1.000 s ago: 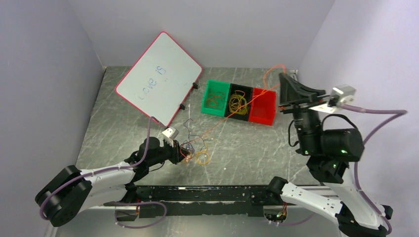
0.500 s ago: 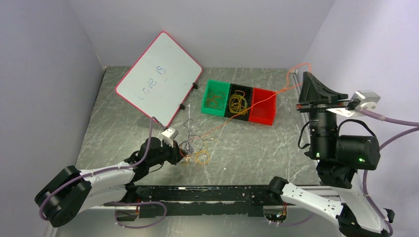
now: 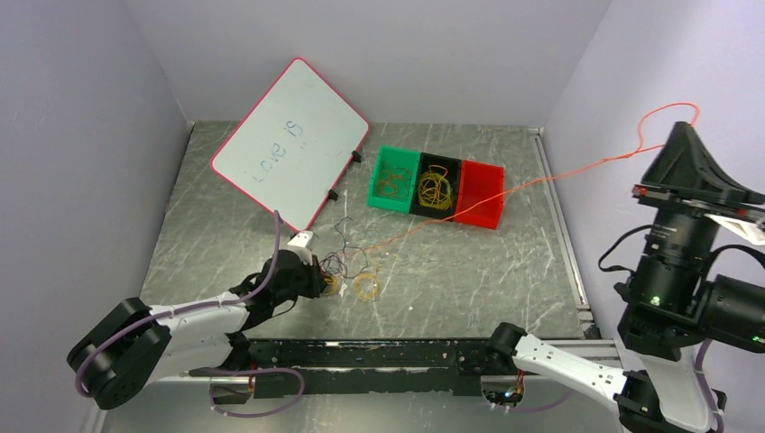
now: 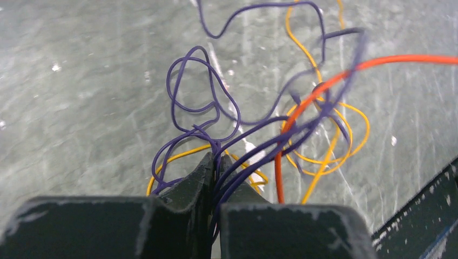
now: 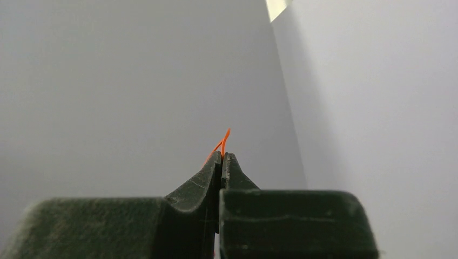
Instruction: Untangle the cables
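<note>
Right claw (image 3: 683, 129) has swung outward, stretching orange cable (image 3: 541, 180) over grey marbled tabletop (image 3: 225, 244).

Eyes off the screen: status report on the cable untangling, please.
Left fingers shut on purple cables at tangle. Right fingers shut on orange cable, stretched over red bin. Nothing blocking.

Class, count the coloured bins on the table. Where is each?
3. In one row right of the whiteboard: the green bin at the left end, the black bin in the middle, the red bin at the right end. None appears hidden.
</note>
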You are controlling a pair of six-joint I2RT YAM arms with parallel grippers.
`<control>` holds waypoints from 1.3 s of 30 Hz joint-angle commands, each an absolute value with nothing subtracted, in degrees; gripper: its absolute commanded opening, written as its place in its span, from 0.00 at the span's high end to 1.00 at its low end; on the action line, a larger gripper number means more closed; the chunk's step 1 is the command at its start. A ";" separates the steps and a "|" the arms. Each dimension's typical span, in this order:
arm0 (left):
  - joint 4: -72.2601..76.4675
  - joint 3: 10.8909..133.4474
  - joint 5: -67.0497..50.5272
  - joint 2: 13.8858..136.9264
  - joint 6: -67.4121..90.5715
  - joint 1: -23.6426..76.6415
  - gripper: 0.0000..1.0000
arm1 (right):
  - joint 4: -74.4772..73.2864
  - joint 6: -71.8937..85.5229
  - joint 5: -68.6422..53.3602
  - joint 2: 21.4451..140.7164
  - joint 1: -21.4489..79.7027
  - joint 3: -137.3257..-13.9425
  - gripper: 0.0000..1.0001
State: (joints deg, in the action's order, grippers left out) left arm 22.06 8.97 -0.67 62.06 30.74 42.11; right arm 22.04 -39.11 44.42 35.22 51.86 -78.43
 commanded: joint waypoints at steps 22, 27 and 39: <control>12.68 12.88 8.16 61.92 39.15 41.47 0.93 | 16.32 -48.52 45.10 38.07 55.29 -95.61 1.00; 6.94 17.61 5.76 58.76 34.41 42.18 0.93 | 1.30 -37.90 43.59 39.59 57.68 -95.57 1.00; -14.95 29.02 9.58 50.04 35.12 43.90 0.18 | -16.04 -20.25 32.64 45.12 58.20 -92.90 1.00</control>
State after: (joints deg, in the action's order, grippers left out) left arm -5.98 25.65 7.75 52.45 35.38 43.31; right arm -10.00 -27.70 37.34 44.40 57.82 -93.69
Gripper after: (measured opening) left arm 0.614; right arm 0.016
